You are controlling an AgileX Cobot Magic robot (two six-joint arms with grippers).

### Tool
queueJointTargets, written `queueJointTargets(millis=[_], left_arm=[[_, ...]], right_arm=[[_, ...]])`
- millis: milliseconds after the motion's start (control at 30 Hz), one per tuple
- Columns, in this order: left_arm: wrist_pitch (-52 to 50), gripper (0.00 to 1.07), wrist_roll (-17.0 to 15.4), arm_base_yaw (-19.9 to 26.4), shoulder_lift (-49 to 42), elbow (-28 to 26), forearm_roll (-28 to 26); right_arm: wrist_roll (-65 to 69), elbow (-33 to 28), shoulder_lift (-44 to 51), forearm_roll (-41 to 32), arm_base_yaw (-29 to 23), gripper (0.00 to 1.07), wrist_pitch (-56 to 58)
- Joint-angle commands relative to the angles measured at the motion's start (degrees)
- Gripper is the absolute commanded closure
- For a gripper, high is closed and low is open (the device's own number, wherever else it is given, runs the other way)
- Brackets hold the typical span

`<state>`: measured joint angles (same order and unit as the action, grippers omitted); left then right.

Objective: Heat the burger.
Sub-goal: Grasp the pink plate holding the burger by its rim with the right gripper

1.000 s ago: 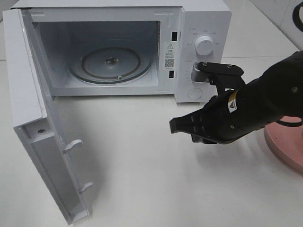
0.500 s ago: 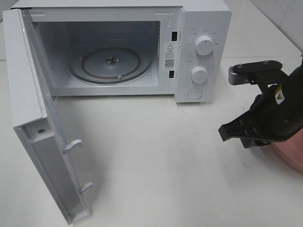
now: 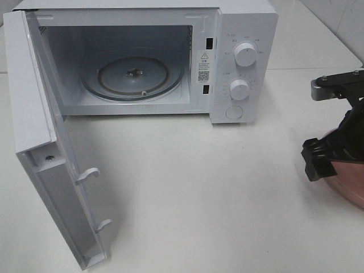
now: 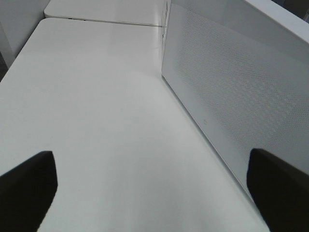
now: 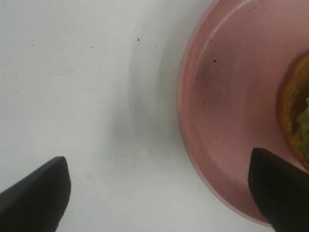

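Pink plate [image 5: 227,121] bears the burger [image 5: 295,116], likely soft and light, best pinched gently across the bun; left gripper [image 4: 149,159], right gripper [image 5: 157,159] fingers [image 5: 34,193] wide apart, empty

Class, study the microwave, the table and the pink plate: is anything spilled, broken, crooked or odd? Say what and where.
Nothing stands out. The microwave door hangs open, its glass turntable lies level and bare, the burger sits on the plate. Only tiny dark specks mark plate and table.

White table [image 3: 199,187] carries a white microwave [image 3: 244,23], door open, across upper frame, and pink plate [image 3: 350,185] at right edge.
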<state>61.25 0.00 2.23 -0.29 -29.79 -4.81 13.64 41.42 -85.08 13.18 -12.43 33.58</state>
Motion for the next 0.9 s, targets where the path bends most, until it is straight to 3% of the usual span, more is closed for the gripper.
queueJointTargets(millis=[33,267,900], left_arm=[[0.1,0.07,0.0,-0.1,-0.9,0.1,0.1],[0.1,0.07,0.0,-0.1,-0.9,0.1,0.1],[0.1,0.07,0.0,-0.1,-0.9,0.1,0.1]], right_arm=[[-0.7,0.9,0.2,0.9,1.3,0.06,0.5],[-1.1,3.8,-4.9,0.9,4.3,0.08,0.4],[-2.7,10.3,-19.5,0.9,4.4,0.14,-1.1]])
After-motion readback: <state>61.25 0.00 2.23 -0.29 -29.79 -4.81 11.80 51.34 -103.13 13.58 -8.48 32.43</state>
